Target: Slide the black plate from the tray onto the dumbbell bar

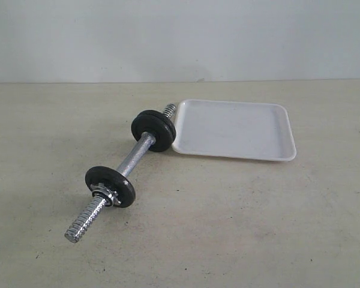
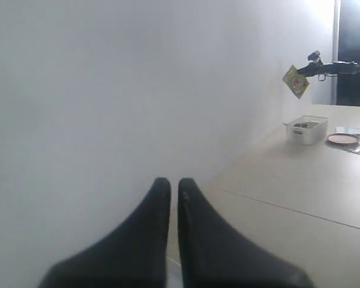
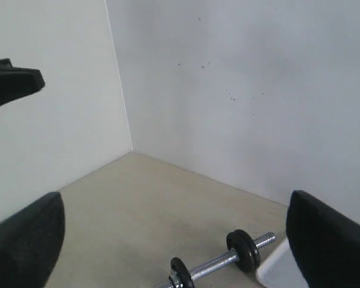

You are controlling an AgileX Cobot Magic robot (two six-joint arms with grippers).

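Observation:
The chrome dumbbell bar (image 1: 135,155) lies slantwise on the table, its far threaded end against the white tray (image 1: 234,129). The tray holds nothing. Two black plates sit pressed together on the bar's far end (image 1: 153,129), and one black plate (image 1: 111,185) sits near the front end behind a nut. Neither gripper shows in the exterior view. My left gripper (image 2: 174,182) is shut on nothing and faces a white wall. My right gripper (image 3: 175,204) is open, high above the bar (image 3: 213,267) and the tray corner (image 3: 276,270).
The left wrist view shows a further tabletop with a white basket (image 2: 306,129), a round pinkish dish (image 2: 343,138) and a yellow tag (image 2: 296,81) hanging from a dark arm. A dark part (image 3: 12,81) juts in at the right wrist view's edge. White walls back the table.

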